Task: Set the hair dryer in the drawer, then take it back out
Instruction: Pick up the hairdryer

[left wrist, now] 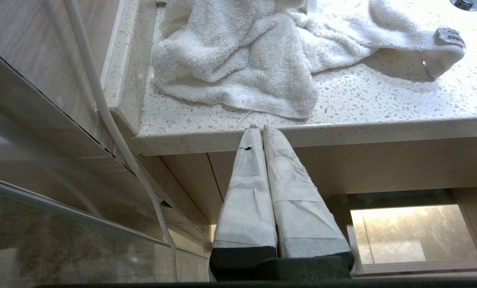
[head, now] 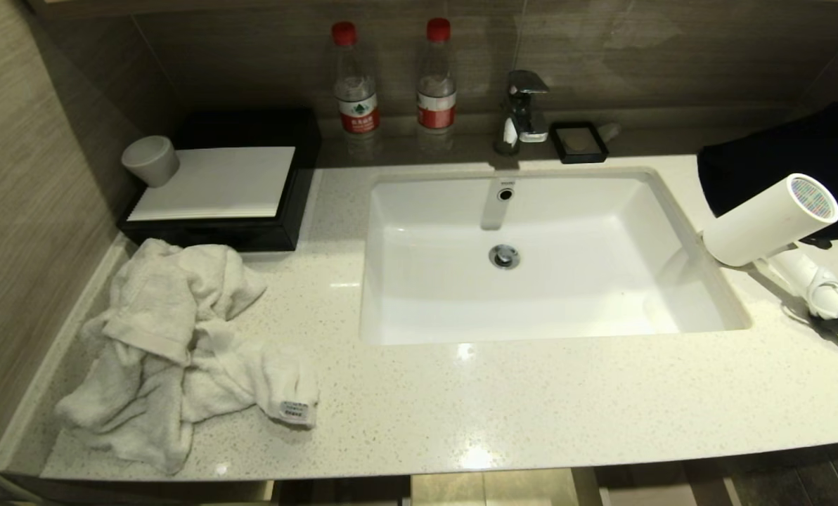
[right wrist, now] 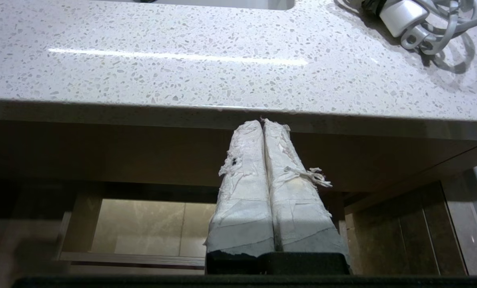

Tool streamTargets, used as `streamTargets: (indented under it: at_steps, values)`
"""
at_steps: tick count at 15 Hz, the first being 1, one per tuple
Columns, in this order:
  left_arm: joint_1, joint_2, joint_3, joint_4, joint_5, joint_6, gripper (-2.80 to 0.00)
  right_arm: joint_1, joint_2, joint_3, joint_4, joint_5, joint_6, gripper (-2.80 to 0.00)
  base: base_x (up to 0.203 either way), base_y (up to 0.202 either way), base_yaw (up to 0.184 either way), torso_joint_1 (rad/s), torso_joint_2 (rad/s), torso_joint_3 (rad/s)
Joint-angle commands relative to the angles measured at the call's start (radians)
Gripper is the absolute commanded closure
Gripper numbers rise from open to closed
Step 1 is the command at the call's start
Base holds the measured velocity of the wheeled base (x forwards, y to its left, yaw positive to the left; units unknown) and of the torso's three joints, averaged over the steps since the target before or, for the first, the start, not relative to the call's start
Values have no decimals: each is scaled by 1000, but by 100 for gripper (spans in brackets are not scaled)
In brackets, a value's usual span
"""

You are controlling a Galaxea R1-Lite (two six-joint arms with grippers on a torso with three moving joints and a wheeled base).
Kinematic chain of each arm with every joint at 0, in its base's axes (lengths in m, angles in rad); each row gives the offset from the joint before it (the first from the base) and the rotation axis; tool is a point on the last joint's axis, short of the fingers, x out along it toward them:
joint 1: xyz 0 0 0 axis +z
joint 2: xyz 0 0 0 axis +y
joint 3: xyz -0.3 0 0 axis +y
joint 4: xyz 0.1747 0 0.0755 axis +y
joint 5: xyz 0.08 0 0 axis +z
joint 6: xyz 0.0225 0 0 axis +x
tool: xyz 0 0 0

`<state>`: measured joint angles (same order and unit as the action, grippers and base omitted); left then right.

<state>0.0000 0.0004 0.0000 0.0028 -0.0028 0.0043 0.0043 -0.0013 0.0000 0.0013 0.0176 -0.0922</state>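
Beside the sink [head: 531, 183] lies the hair dryer [head: 770, 219], seemingly untouched.

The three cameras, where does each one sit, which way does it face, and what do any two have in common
Head view: high up, looking down on the counter, sink and hair dryer; none of the robot shows.
Left wrist view: above and in front of the counter edge, facing down past the shut left tool at the towel.
Right wrist view: above and in front of the counter edge, behind the shut right tool, facing the hair dryer's cord.
Shared: head and left wrist views both show the towel; head and right wrist views both show the hair dryer.
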Motion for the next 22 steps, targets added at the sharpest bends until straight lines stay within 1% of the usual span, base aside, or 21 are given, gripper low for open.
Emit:
streamTargets:
  at_steps: [1,3,4,6,8,9,10,12,15,16,17,18,19,21,22]
  values:
    - [0,1,2,0,0,0,0,-1,0,0,-6,-2,3,0,0,0,0,0,0,0]
    - [0,1,0,0,0,0,0,0,8,-50,6,-2,-12,0,0,0,0,0,0,0]
    - [0,1,2,0,0,0,0,0,39,-134,60,-7,-21,0,0,0,0,0,0,0]
    - [0,1,0,0,0,0,0,0,142,-368,226,-29,-33,0,0,0,0,0,0,0]
    - [0,1,2,0,0,0,0,0,345,-630,406,-48,-38,0,0,0,0,0,0,0]
    - [0,1,0,0,0,0,0,7,448,-736,491,-65,-40,0,0,0,0,0,0,0]
    - [0,1,2,0,0,0,0,16,545,-815,555,-84,-42,0,0,0,0,0,0,0]
    - [0,1,2,0,0,0,0,27,744,-933,617,-127,-47,0,0,0,0,0,0,0]
    - [0,1,0,0,0,0,0,9,1019,-1023,577,-181,-78,0,0,0,0,0,0,0]
    - [0,1,2,0,0,0,0,-22,1096,-1041,562,-147,-115,0,0,0,0,0,0,0]
    - [0,1,0,0,0,0,0,-84,1160,-1062,549,-48,-168,0,0,0,0,0,0,0]
    - [0,1,0,0,0,0,0,-155,1213,-1083,541,90,-224,0,0,0,0,0,0,0]
    - [0,1,2,0,0,0,0,-216,1270,-1105,533,175,-284,0,0,0,0,0,0,0]
    - [0,1,2,0,0,0,0,-309,1366,-1167,529,217,-378,0,0,0,0,0,0,0]
    - [0,1,2,0,0,0,0,-325,1410,-1190,527,224,-392,0,0,0,0,0,0,0]
